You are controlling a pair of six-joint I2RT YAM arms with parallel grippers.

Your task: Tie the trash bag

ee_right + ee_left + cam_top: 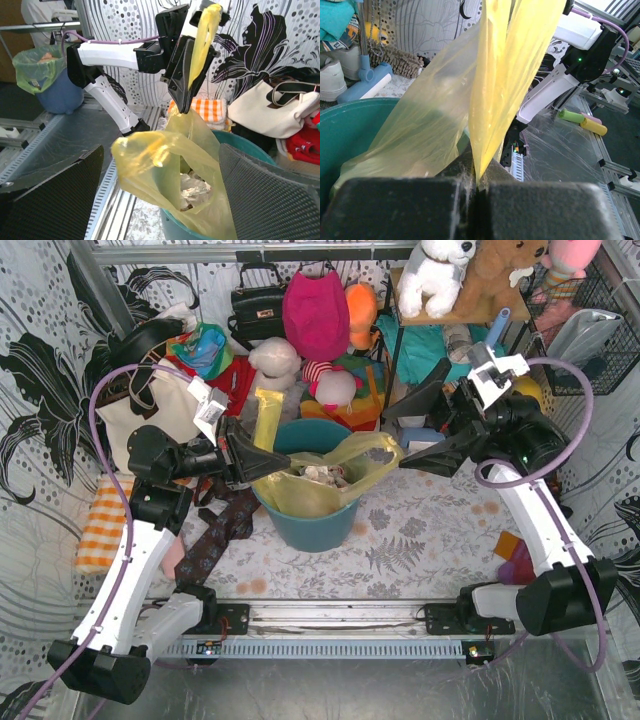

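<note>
Bag of thin yellow-green crinkly plastic (300, 495) sat inside the round teal plastic bin (305, 530) on the flowery table (420, 540), with crumpled white paper (322, 475) showing inside it. The left gripper (290, 464) was squeezed tight on one flap of the bag's top, and that flap stuck up. The right gripper (395, 440) stood wide open around the other flap, holding nothing.

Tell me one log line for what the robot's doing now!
left hand: shut on trash bag flap | right hand: open around other flap | bag: in teal bin, untied
</note>
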